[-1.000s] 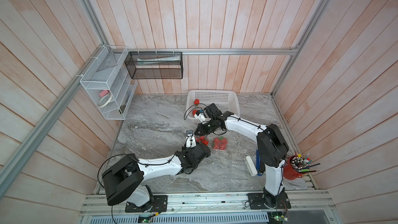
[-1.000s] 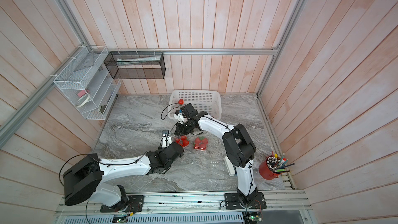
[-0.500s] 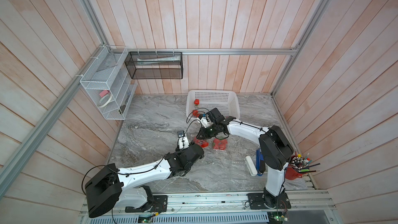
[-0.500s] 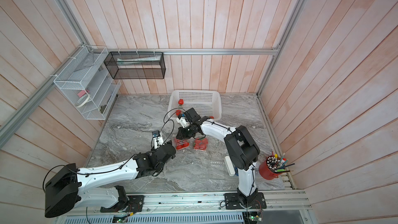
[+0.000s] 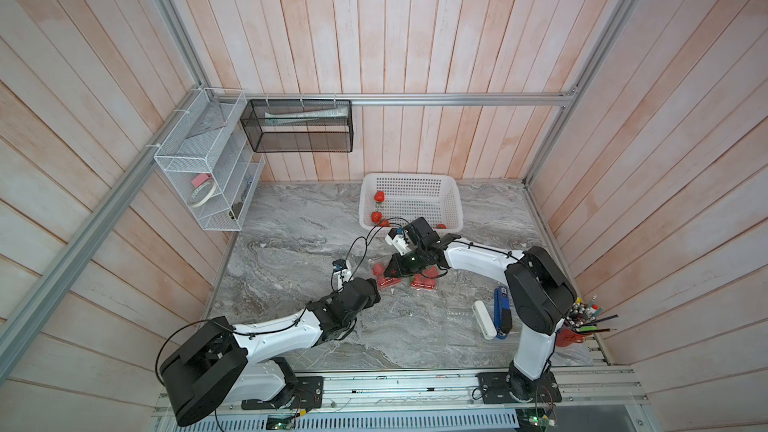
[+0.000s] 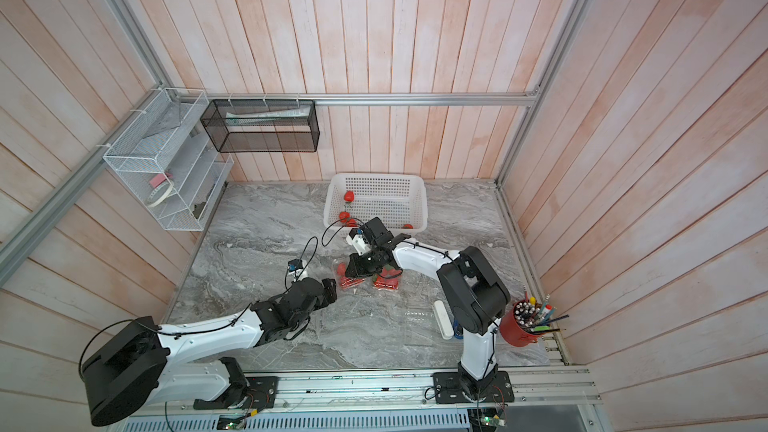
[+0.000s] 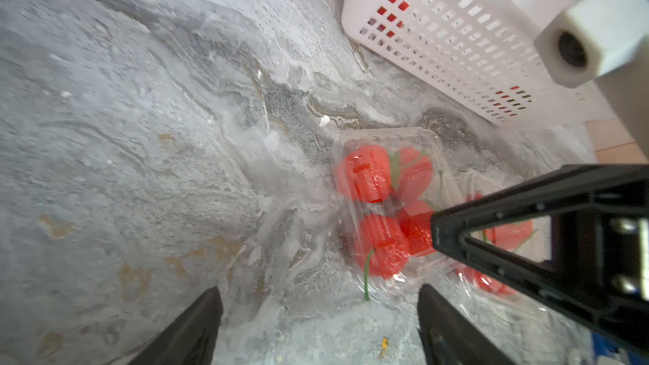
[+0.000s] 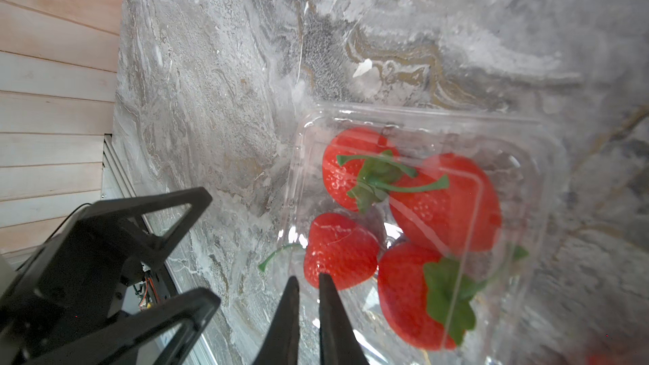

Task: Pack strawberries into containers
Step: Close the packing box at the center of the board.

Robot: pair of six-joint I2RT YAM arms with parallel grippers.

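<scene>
A clear container (image 7: 382, 142) with its lid down holds several red strawberries (image 7: 367, 177) on the marble; both top views show it (image 5: 384, 276) (image 6: 347, 278). A second filled container (image 5: 424, 281) lies just right of it. My right gripper (image 8: 309, 280) is shut, its tips resting on the first container (image 8: 519, 156) at its near edge, next to a strawberry (image 8: 339, 251). My left gripper (image 7: 319, 310) is open and empty, just short of the same container; it also shows in the right wrist view (image 8: 210, 247). More strawberries (image 5: 379, 196) lie in the white basket (image 5: 449, 197).
A third, empty clear container (image 6: 415, 320) lies towards the front right. A white bar (image 5: 484, 320) and a blue tool (image 5: 503, 311) lie by the right arm's base, with a red pencil cup (image 6: 517, 330) at the far right. Wire shelves (image 5: 208, 168) hang on the left wall.
My left gripper has opened wide and drawn back a little to the left of the container. The right gripper, still shut, has come down from near the basket onto the container.
</scene>
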